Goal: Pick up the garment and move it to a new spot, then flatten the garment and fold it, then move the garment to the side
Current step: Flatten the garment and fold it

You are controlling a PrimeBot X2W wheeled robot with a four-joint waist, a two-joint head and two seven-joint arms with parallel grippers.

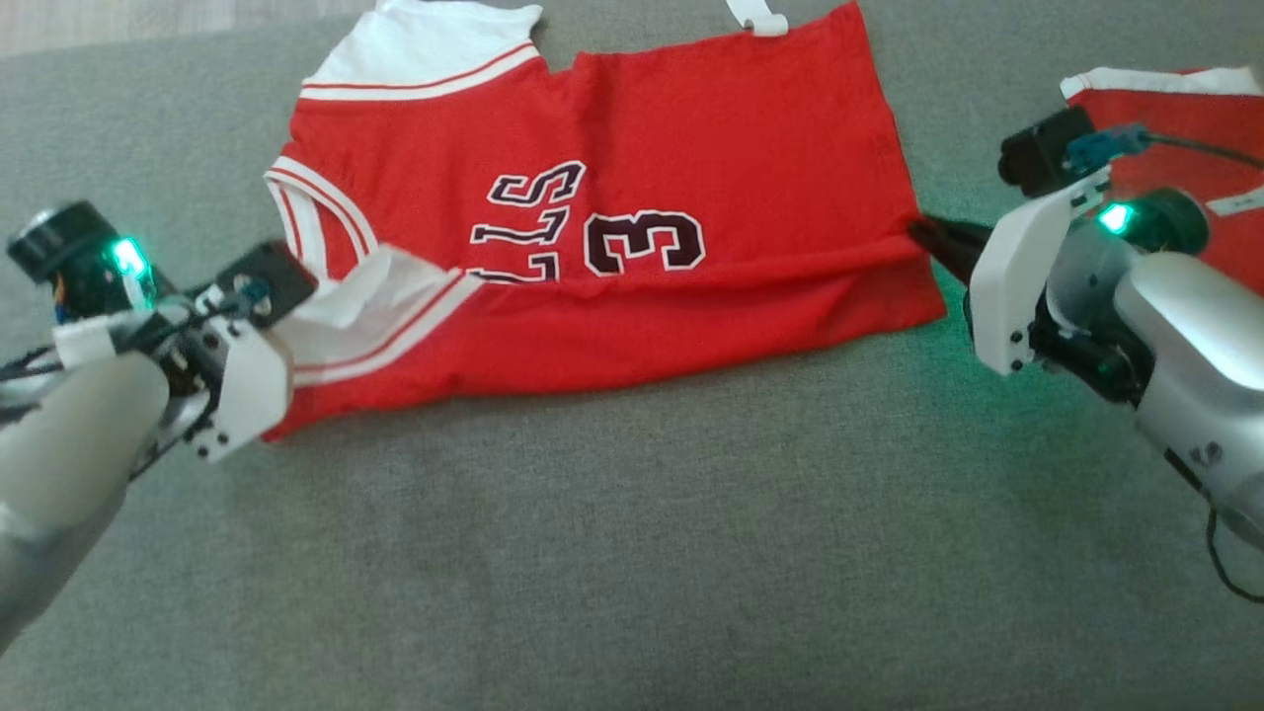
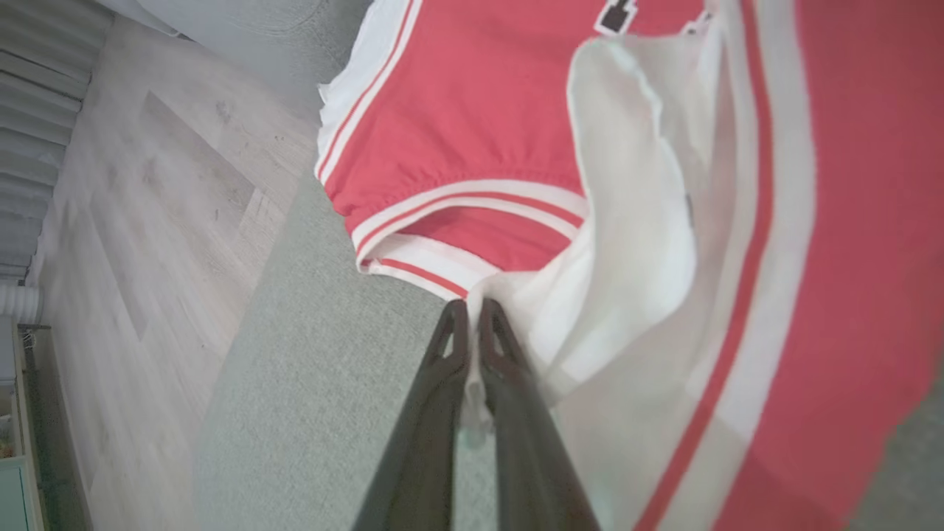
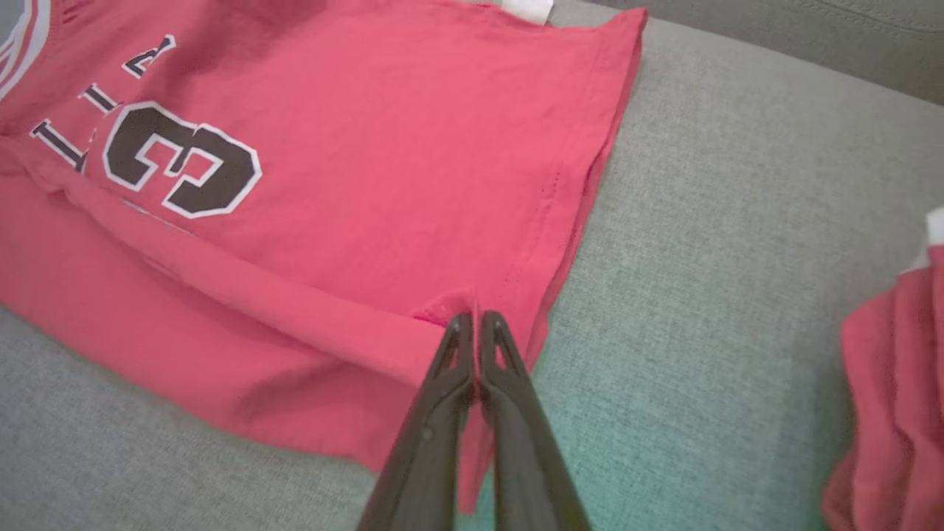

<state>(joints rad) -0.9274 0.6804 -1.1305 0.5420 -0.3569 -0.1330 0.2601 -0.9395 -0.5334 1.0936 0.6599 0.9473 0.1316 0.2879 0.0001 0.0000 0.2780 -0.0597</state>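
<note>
On jersey (image 1: 691,148) | left hand (image 2: 472,310) grips trim (image 2: 627,221) | right hand (image 3: 476,318) grips hem (image 3: 582,199) | left wrist: floor (image 2: 147,221)

Broad bare band of grey cushion (image 1: 632,553) along the near side, open from left to right. Blocked across the middle by the red jersey (image 1: 691,138), spread flat with its near edge folded over. Both ends taken up: left gripper (image 2: 472,313) pinched closed on the white-trimmed shoulder edge, right gripper (image 3: 476,318) pinched closed on the hem corner. Narrow strip of bare cushion between the hem and a second red garment (image 1: 1175,118) at the right, partly filled by the right gripper's wrist. Past the cushion's edge in the left wrist view, wooden floor (image 2: 147,221).
</note>
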